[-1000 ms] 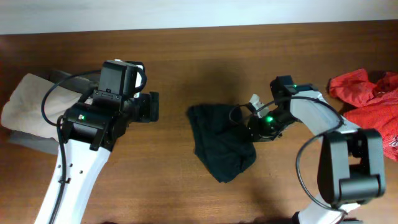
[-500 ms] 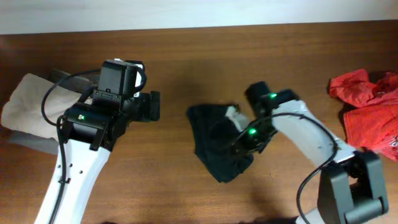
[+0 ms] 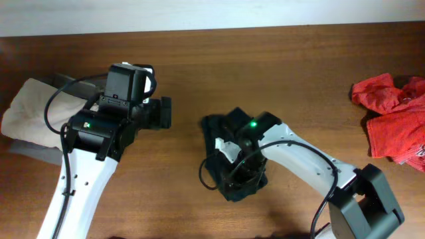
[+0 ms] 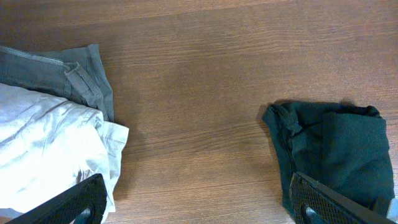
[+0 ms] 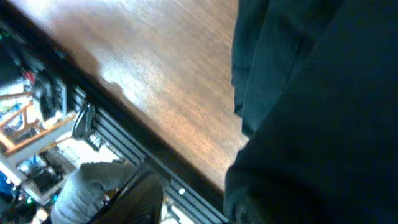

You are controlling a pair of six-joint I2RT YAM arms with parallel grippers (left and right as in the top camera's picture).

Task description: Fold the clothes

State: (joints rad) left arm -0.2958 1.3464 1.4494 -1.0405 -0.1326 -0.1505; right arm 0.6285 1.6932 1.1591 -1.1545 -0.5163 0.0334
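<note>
The clothes, a black T-shirt (image 3: 216,136), lie bunched in a compact heap at the table's middle. In the left wrist view the T-shirt (image 4: 336,152) shows at the lower right. My right gripper (image 3: 230,174) reaches over the heap's front part and points at the near-left. In the right wrist view, black fabric (image 5: 323,112) fills the right side. One finger (image 5: 140,196) stands apart from it and the other is hidden behind the cloth. My left gripper (image 3: 163,113) hovers left of the shirt, open and empty (image 4: 199,208).
A beige garment (image 3: 33,109) lies on a grey one (image 3: 30,151) at the far left, under my left arm. A bright red garment (image 3: 392,119) sits at the far right. The table's near edge (image 5: 155,158) runs close by the right gripper.
My right arm has swept left and toward the near edge across the shirt, dragging its right part over. The heap is narrower. The right jaws have parted. The left arm has not moved.
</note>
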